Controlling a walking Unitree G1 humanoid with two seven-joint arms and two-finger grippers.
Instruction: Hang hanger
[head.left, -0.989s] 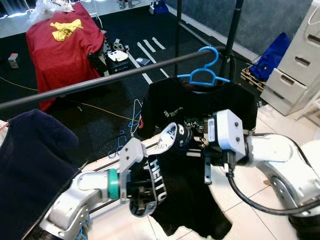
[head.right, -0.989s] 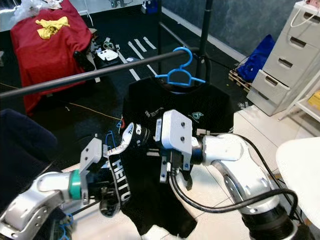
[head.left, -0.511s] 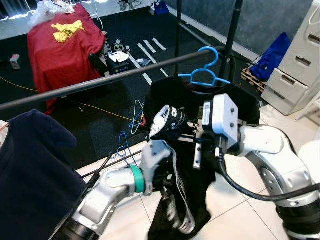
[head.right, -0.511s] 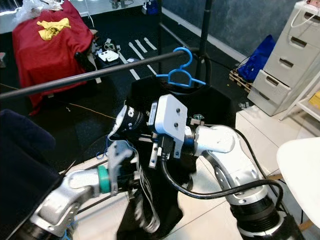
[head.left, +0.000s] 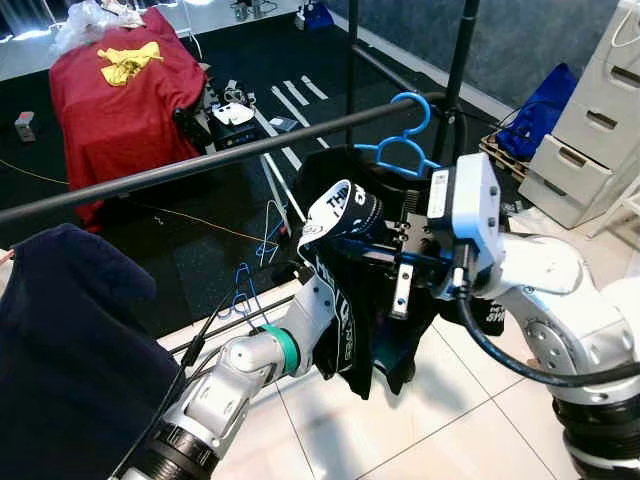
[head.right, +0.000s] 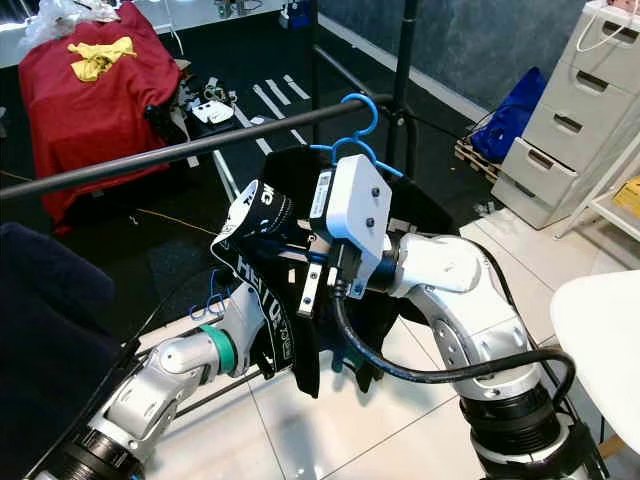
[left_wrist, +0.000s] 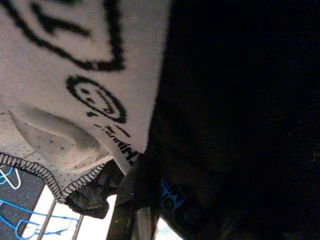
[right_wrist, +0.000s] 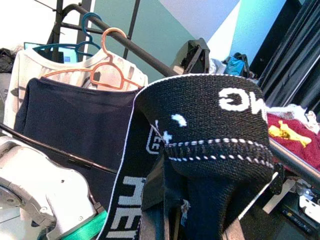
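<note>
A blue hanger (head.left: 407, 143) hooks over the black rail (head.left: 200, 165), and a black garment (head.left: 375, 320) hangs from it, bunched up. Another garment's white-lettered band (head.left: 342, 212) loops over my right gripper (head.left: 345, 248), which reaches left from its white wrist box (head.left: 468, 215) just below the rail. The right wrist view has the same band (right_wrist: 220, 120) draped close in front, so the fingers' spacing is hidden. My left arm (head.left: 262, 355) reaches up from below into the hanging cloth, which buries its gripper. In the left wrist view, white printed fabric (left_wrist: 75, 75) and black cloth press against the camera.
A navy garment (head.left: 70, 330) hangs on the rail at the left. The rack's upright pole (head.left: 460, 60) stands right behind the hanger. Blue hangers (head.left: 250, 285) lie on the dark floor. White drawers (head.left: 600, 120) and a blue bag (head.left: 540, 110) stand at the right, a red cloth (head.left: 125, 90) far left.
My left arm has risen from low on the left up under the garment. The banded garment is lifted and bunched closer to the rail, and my right gripper has moved up with the band.
</note>
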